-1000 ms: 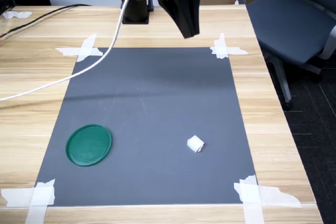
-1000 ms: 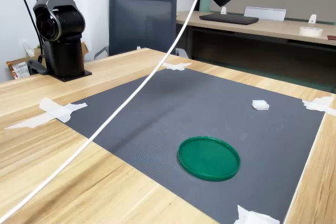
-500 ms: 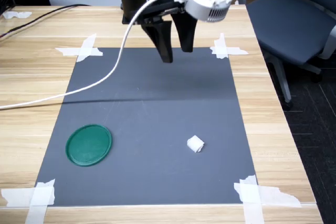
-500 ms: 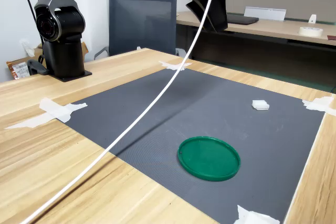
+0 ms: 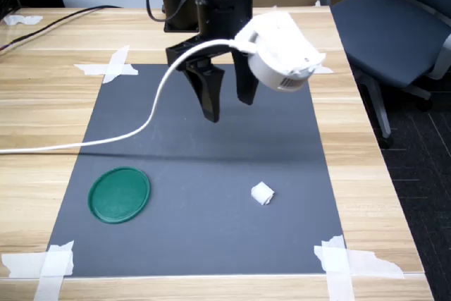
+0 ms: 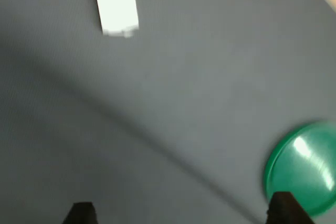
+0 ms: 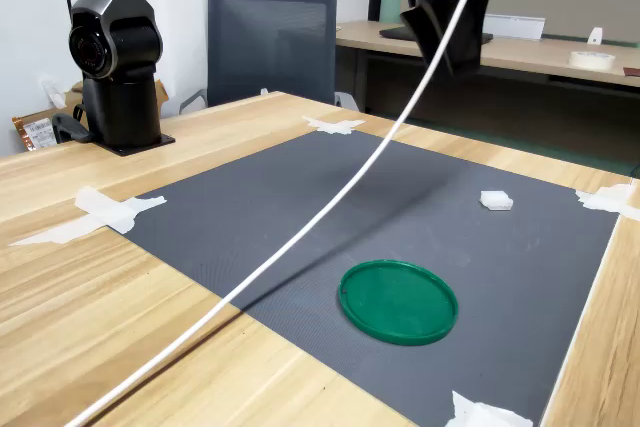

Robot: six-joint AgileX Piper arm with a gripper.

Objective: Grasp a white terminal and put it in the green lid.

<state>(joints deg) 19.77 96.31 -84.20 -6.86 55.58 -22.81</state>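
Glossy plastic green lid [image 5: 119, 194] on matt grey mat [image 5: 204, 146], pale wood-grain table [image 5: 42, 103].

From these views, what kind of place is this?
Likely an office used as a robot test bench: a grey mat taped to a wooden table, office chairs, and desks with a keyboard behind.

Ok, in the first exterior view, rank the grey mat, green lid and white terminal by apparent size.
1. Grey mat, by far the largest.
2. Green lid.
3. White terminal, far smaller than the lid.
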